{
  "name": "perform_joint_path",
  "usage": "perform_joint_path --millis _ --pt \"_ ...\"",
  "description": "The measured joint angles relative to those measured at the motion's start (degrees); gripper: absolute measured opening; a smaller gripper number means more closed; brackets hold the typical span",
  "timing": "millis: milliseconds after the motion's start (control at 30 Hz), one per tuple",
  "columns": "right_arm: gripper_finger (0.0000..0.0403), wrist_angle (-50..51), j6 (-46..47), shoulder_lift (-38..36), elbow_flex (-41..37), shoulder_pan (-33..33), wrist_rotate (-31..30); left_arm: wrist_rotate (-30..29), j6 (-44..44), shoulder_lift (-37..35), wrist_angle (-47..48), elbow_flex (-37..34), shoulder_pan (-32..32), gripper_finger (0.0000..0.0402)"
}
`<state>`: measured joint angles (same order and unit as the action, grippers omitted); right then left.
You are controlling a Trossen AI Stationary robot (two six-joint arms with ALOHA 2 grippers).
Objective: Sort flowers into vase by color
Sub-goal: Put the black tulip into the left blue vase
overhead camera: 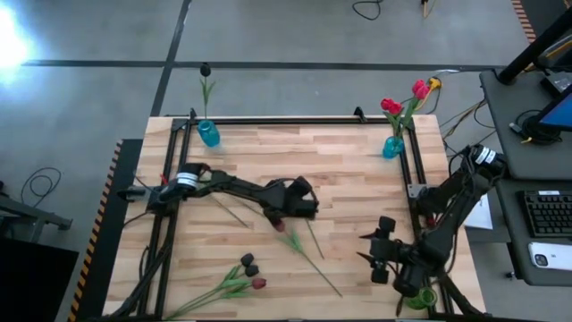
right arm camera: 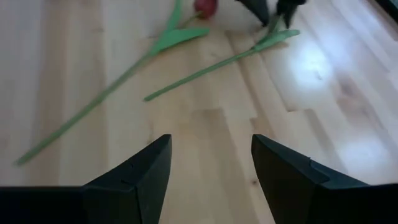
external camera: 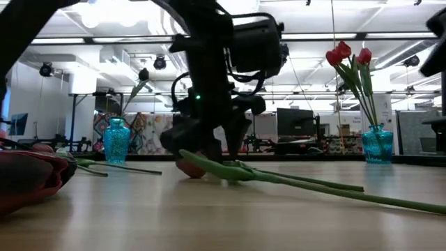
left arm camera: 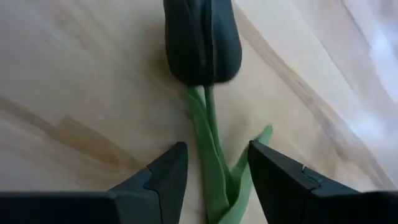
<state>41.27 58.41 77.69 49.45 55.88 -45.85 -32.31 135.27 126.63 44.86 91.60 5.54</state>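
My left gripper (overhead camera: pixel 299 210) hangs over the middle of the table, open and pointing down. Its fingers (left arm camera: pixel 166 177) stand on either side of the green stem (left arm camera: pixel 211 155) of a black tulip (left arm camera: pixel 202 40) that lies flat on the wood, just below the head. I cannot tell whether they touch the stem. A red tulip (overhead camera: pixel 279 226) lies beside it. Three more tulips (overhead camera: pixel 246 273) lie near the near edge. The left teal vase (overhead camera: pixel 208 134) holds one black tulip, the right one (overhead camera: pixel 393 146) red ones. My right gripper (overhead camera: pixel 371 261) waits open at the near right.
A black metal frame (overhead camera: pixel 295 120) borders the table's far, left and right sides. Two long stems (right arm camera: pixel 112 87) cross the wood between my two grippers. A loose stem (overhead camera: pixel 231 213) lies under my left arm. Bare wood stretches along the far half between the vases.
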Motion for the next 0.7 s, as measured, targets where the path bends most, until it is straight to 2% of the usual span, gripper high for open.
perform_joint_path --millis 133,267,533,700 --pt "0.0215 -0.1 1.2 0.1 0.0 3.2 0.0 3.5 0.7 1.4 9.2 4.7 -1.9 0.0158" --pt "0.0215 -0.1 2.4 0.1 0.0 6.1 0.0 8.0 0.6 1.8 13.6 6.4 -4.2 0.0158" --pt "0.0215 0.0 3.1 0.1 -0.1 9.6 -0.4 15.3 -7.2 1.7 11.9 6.3 -7.8 0.0153" --pt "0.0215 0.0 2.0 0.1 -0.2 9.6 -0.8 15.8 -10.0 1.6 12.1 6.6 -8.5 0.012"
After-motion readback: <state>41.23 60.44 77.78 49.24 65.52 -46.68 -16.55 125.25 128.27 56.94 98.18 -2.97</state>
